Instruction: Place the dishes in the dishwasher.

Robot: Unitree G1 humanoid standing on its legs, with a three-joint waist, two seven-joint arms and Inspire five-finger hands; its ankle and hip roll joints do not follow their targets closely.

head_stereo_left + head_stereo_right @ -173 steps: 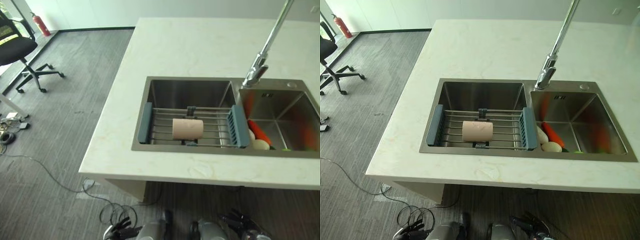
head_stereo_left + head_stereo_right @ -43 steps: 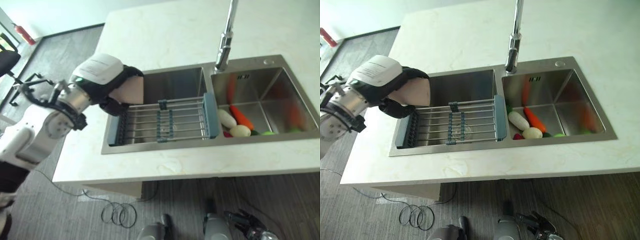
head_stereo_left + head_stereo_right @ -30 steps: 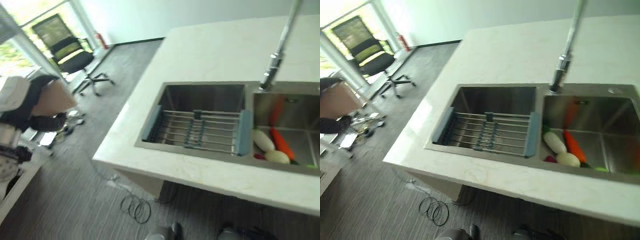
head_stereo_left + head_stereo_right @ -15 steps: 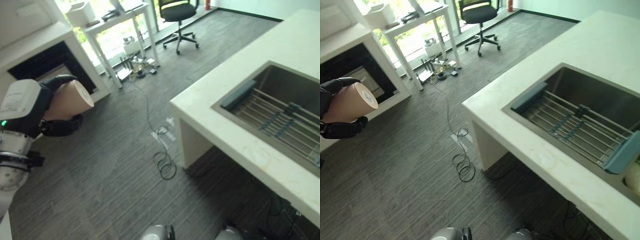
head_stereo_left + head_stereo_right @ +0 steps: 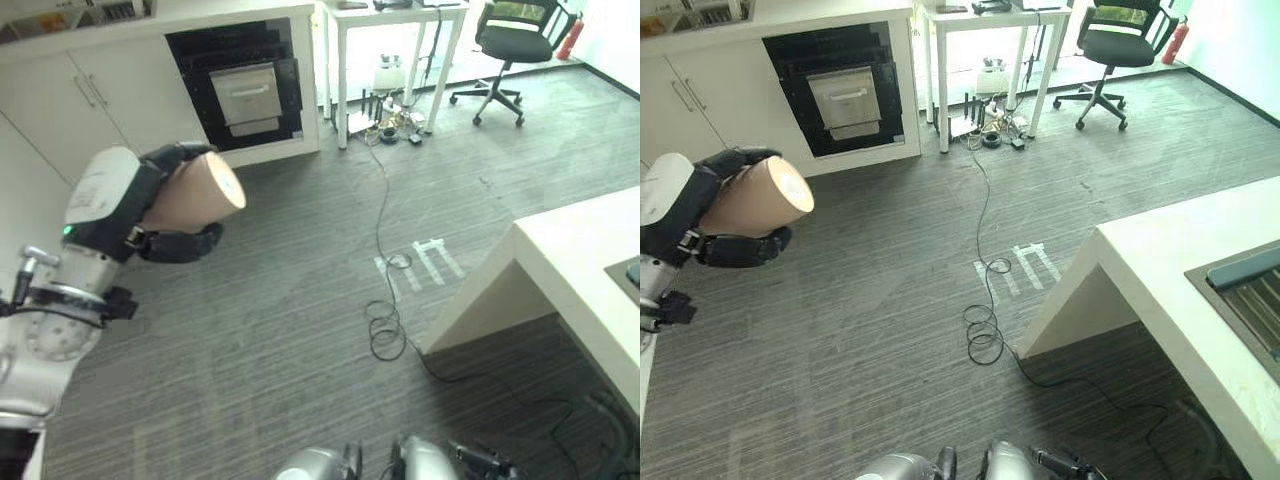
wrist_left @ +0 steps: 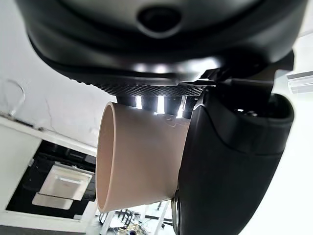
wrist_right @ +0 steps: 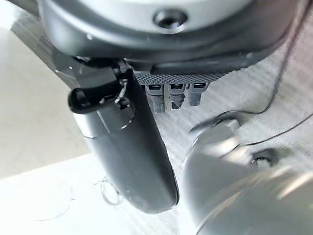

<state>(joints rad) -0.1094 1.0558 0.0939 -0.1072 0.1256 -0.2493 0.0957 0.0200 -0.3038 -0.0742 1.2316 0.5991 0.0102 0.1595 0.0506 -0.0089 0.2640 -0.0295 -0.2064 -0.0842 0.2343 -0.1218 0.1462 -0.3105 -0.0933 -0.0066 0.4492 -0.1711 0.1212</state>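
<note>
Cup [image 5: 196,193] now off the sink rack, left hand [image 5: 150,215] curled round it; view has swung to the dishwasher [image 5: 241,85]. Right hand [image 7: 127,147] hangs straight-fingered, idle. Carry phase.

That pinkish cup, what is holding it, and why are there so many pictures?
A robot shaped a bit like a person is holding it. Its left hand has dark fingers curled round the cup. Two pictures come from cameras in the robot's head, looking down at the grey floor. The other two come from tiny cameras on its wrists, so the hands look huge and close. In the left wrist picture you see the same cup up close. The right hand hangs by the robot's side, holding nothing. Ahead is a dark opening in the white cabinets, probably the dishwasher. A white counter stands at the right.
</note>
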